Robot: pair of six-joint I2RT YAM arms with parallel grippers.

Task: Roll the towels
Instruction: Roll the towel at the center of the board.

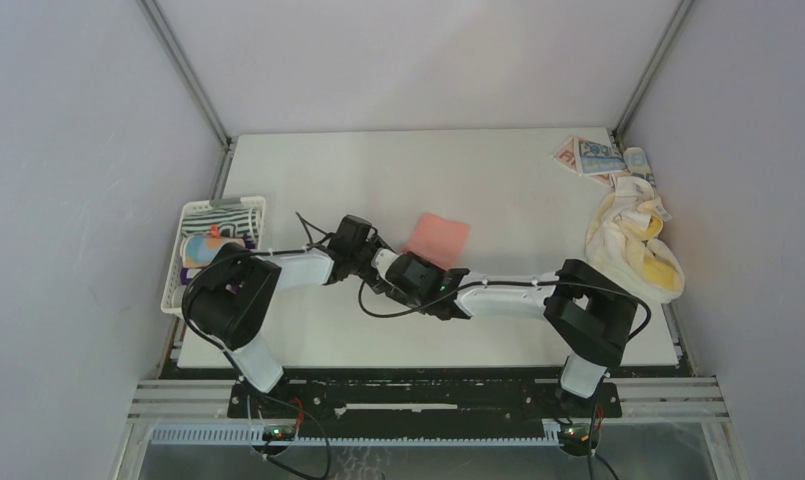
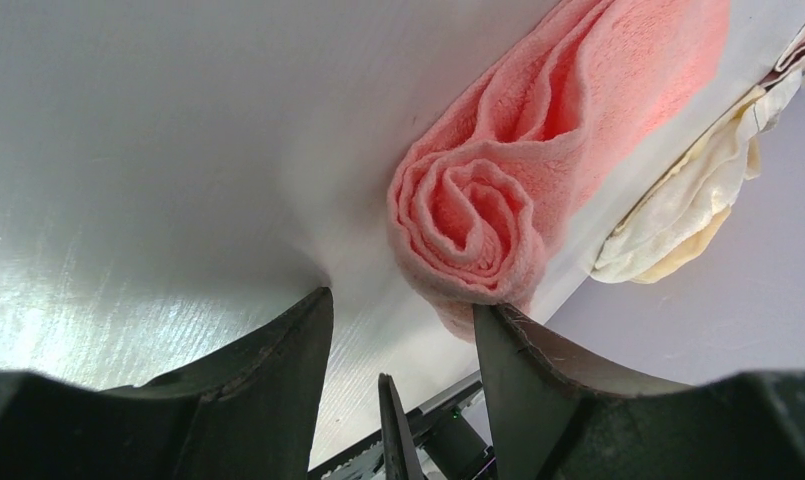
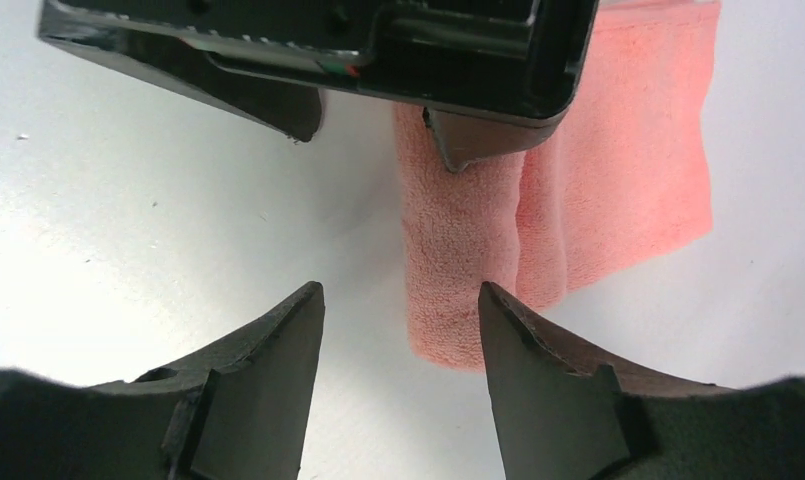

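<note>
Salmon-pink towel (image 1: 440, 238) lay in the middle of the desk (image 1: 328, 170), near end coiled, flat tail pointing to the far edge; roll about half done, I judged. Left gripper (image 2: 403, 303) and right gripper (image 3: 400, 287) faced each other at the coil's two ends, jaws wide, gripping nothing.

Risks: unpinned coil slackens and unrolls; uneven pushes would cone it; wrists close enough to clash.

Count: one pink towel; one cream-yellow heap (image 1: 633, 245) at right edge, number inside unclear; roughly two blue-printed towels (image 1: 598, 157) at far right corner; one white basket (image 1: 174, 270) at left edge, three towels (image 1: 218, 242) visible in it.
</note>
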